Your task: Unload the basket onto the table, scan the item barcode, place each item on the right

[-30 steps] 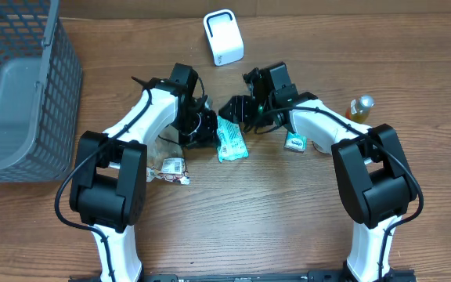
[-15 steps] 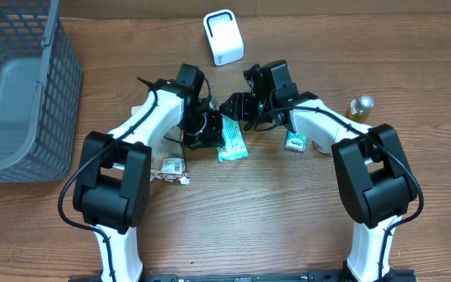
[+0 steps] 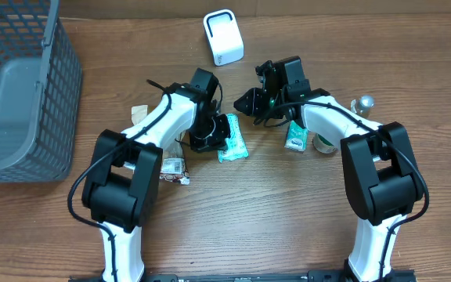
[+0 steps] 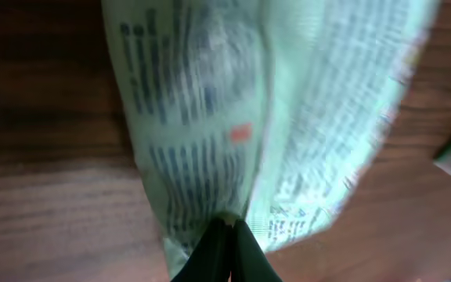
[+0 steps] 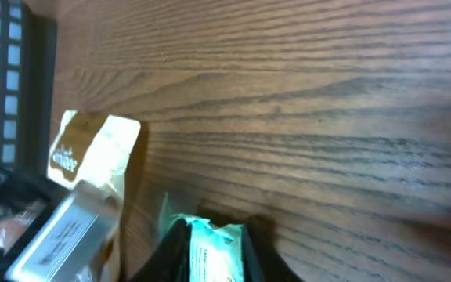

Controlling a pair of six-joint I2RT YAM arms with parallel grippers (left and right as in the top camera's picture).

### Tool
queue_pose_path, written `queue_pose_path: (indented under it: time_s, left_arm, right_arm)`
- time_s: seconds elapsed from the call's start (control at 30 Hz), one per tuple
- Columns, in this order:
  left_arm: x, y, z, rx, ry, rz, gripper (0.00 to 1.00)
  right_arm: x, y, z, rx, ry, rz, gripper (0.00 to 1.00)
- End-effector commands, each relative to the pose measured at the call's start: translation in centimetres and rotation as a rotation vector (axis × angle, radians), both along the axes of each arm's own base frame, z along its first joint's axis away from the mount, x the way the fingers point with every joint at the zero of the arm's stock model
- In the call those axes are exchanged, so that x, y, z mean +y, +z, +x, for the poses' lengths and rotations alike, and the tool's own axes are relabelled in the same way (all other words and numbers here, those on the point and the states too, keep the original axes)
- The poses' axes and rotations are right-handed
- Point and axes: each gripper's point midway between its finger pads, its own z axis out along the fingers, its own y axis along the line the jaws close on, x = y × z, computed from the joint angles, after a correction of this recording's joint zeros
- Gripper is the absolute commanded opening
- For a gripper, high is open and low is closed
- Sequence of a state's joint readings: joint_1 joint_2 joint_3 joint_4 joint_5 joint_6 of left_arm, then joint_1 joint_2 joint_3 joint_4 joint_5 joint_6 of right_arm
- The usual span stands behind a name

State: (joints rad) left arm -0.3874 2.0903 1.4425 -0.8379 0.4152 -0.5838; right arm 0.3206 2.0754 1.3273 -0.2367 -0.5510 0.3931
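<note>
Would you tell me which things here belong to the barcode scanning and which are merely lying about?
Job: green packet, pinched by the left hand; white scanner.
Lying about: mesh basket, small teal packet, bottle, crumpled wrapper, tan packet.

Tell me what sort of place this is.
Probably a mock shop checkout on a wooden table: a white boxy barcode scanner, a grey wire-mesh shopping basket and a mint-green printed plastic packet.
</note>
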Motion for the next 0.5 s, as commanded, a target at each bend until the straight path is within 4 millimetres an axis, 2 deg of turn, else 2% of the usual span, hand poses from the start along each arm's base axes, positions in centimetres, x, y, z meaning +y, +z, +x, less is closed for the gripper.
queue_pose_path:
  time_s: [0.0,0.1,0.3,0.47]
  left_arm:
    - [1.4,-2.1,-0.1,0.010,0.014,0.099,0.04]
    - [2.5,-2.3,0.6,-0.033,-0.032,0.128,0.04]
    - [4.7,-2.5,1.6,-0.090,-0.111,0.178,0.04]
    - [5.4,-2.5,2.0,-0.096,-0.106,0.176,0.04]
  right_arm:
    - [0.8,0.1,-0.5,0.014,0.041,0.036,0.10]
    - [1.7,0.7,-1.3,0.031,0.085,0.092,0.04]
    - [2.4,1.3,-2.0,0.046,0.124,0.139,0.04]
    - [2.8,0.8,-2.2,0.045,0.118,0.104,0.04]
